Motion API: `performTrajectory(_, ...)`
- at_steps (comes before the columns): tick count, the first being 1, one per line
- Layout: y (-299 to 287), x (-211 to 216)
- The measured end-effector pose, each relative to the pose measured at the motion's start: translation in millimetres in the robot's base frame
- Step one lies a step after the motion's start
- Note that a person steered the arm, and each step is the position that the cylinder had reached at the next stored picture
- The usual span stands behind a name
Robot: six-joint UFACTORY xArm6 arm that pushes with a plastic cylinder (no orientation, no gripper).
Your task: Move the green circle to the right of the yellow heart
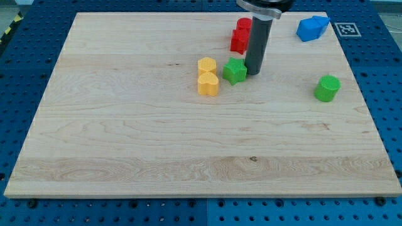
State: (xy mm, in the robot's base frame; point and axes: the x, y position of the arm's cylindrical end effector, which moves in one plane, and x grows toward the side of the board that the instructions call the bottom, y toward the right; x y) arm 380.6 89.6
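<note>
Green circle (327, 88) sits well right of the yellow heart (208, 83); tip (253, 73), no pincer fitted, should circle behind its right side, avoiding the green star (235, 71).

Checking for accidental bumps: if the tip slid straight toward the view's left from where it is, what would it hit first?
My tip would meet the green star block almost at once, apparently touching it already; beyond lies the yellow heart.

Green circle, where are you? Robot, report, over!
My tip beside green star, its right side. Green circle far right, untouched. Yellow heart left of star. Star occupies the target side.
</note>
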Motion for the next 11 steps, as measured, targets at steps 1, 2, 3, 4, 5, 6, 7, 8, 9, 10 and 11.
performTrajectory(1, -45.9, -0.1)
performTrajectory(2, -40.4, -2.1)
performTrajectory(3, 37.6, -11.4)
performTrajectory(4, 150.4, -11.6)
performTrajectory(5, 255.9, -10.2)
performTrajectory(6, 251.7, 19.4)
performTrajectory(7, 189.2, 70.0)
performTrajectory(8, 83.7, 72.4)
performTrajectory(9, 53.5, 72.5)
performTrajectory(10, 119.3, 72.9)
performTrajectory(11, 159.9, 53.5)
